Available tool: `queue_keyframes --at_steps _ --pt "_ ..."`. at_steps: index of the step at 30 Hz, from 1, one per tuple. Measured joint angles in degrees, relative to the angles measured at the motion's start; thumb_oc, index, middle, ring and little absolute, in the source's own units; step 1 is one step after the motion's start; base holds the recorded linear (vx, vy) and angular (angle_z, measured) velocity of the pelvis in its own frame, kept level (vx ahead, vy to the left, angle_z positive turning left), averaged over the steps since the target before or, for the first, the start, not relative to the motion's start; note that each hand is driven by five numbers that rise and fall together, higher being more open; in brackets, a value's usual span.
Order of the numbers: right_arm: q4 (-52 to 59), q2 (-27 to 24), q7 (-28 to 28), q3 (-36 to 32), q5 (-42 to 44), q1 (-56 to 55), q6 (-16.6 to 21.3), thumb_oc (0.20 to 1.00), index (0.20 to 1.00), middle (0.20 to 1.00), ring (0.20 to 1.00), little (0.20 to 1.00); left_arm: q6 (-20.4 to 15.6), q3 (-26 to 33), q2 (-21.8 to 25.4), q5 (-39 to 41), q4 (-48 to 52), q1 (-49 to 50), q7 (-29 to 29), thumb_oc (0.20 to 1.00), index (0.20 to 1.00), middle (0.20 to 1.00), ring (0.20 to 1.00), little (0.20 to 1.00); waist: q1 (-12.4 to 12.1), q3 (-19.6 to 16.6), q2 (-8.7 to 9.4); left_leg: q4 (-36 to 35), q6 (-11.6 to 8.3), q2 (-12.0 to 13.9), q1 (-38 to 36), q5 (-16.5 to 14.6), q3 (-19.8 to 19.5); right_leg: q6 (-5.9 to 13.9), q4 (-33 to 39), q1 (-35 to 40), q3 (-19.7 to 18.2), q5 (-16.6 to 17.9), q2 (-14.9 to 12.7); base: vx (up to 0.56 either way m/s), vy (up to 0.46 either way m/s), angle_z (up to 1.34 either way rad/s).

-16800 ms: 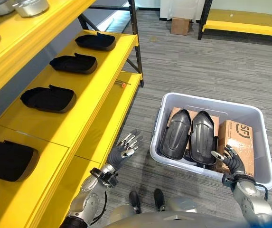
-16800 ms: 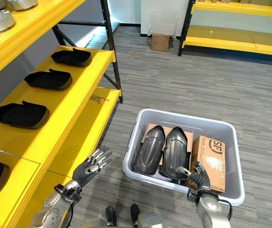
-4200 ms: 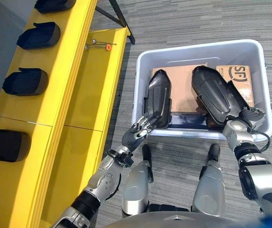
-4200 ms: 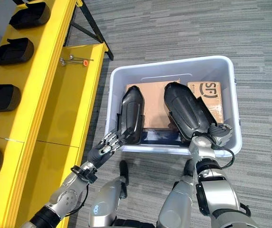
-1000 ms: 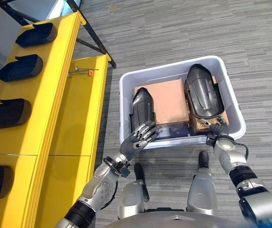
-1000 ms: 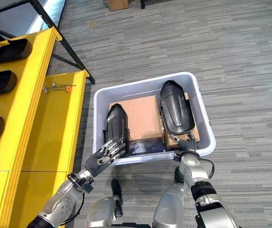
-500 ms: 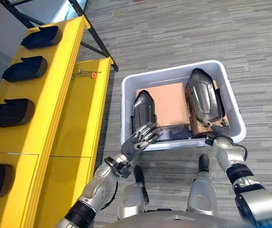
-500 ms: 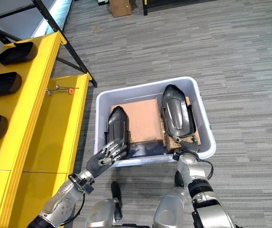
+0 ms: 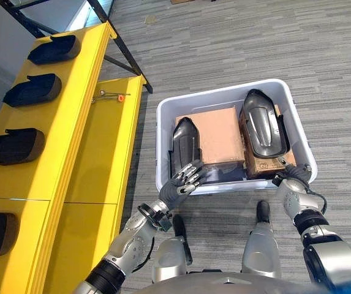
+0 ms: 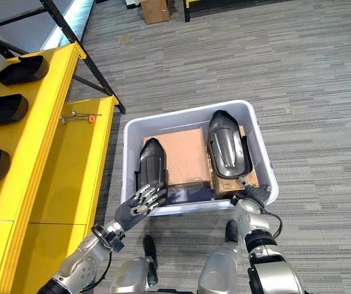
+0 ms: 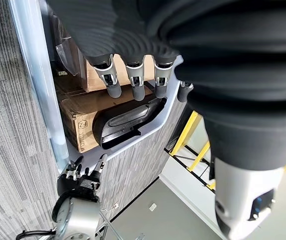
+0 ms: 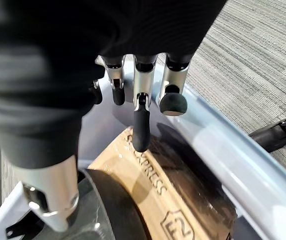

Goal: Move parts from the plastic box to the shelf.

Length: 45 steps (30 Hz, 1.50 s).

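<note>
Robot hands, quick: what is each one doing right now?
Left hand: open, fingers spread at the near rim of the grey plastic box, holding nothing.
Right hand: open, fingers relaxed over the box's near right corner, holding nothing.

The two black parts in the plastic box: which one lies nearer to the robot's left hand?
The black part on the shelf side of the box. The left hand hovers open at its near end, whereas the other black part rests on a cardboard box near the right hand.

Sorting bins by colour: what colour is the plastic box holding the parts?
Pale grey plastic box, clearest in the right eye view.
</note>
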<state>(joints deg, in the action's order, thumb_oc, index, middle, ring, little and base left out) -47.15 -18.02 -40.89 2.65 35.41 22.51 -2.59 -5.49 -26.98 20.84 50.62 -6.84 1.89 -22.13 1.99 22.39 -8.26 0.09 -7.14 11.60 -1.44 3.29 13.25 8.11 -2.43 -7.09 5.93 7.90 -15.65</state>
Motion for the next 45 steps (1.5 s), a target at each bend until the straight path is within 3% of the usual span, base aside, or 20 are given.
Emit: queue_keyframes --at_steps 12,19,30,37,45 --pt "1.8 -1.3 2.0 1.0 -8.1 -1.9 1.8 1.0 1.0 1.0 1.0 1.0 0.1 0.2 0.1 0.0 0.0 0.6 0.0 1.0 1.0 1.0 1.0 1.0 0.0 -0.7 0.64 0.0 -0.18 0.1 -0.6 -0.1 0.1 0.09 0.7 0.8 0.0 0.4 0.1 0.0 -0.001 0.0" --pt "3.4 -9.7 6.9 -0.4 -19.4 5.5 -2.2 1.0 1.0 1.0 1.0 1.0 2.1 1.2 0.7 0.0 0.0 1.2 -0.2 1.0 1.0 1.0 1.0 1.0 -1.5 -0.7 0.64 -0.1 -0.28 0.5 -1.6 -0.2 -1.1 0.05 1.9 3.2 0.9 0.6 0.5 0.03 -0.02 0.05" --pt "-0.6 -13.4 13.4 -0.2 -24.0 10.6 -5.3 1.0 1.0 1.0 1.0 1.0 2.8 1.0 4.1 0.0 0.0 1.2 -1.9 1.0 1.0 1.0 1.0 1.0 -2.7 -0.5 0.13 -0.1 -0.28 0.5 -1.4 -0.2 -1.3 0.07 2.2 3.5 1.6 0.6 0.4 0.0 0.001 0.02" --pt "-4.1 -16.1 16.0 1.2 -24.5 16.5 -6.7 1.0 1.0 1.0 1.0 1.0 2.9 -0.1 3.9 0.1 0.0 -0.4 -2.2 1.0 1.0 1.0 1.0 1.0 -3.2 2.1 -2.88 0.5 -0.26 0.3 -0.1 -0.2 -2.7 0.21 1.7 3.2 2.9 0.3 0.1 -0.01 -0.006 0.09" --pt "-5.8 -16.3 18.7 4.0 -25.5 21.5 -6.4 1.0 1.0 1.0 1.0 1.0 2.9 -0.1 4.0 0.6 0.1 -3.9 -2.5 1.0 1.0 1.0 1.0 1.0 -4.4 6.3 -2.93 2.5 -0.38 0.3 4.3 0.0 -3.6 0.02 -3.6 -2.3 2.9 -1.1 -0.5 -0.04 -0.017 0.03"
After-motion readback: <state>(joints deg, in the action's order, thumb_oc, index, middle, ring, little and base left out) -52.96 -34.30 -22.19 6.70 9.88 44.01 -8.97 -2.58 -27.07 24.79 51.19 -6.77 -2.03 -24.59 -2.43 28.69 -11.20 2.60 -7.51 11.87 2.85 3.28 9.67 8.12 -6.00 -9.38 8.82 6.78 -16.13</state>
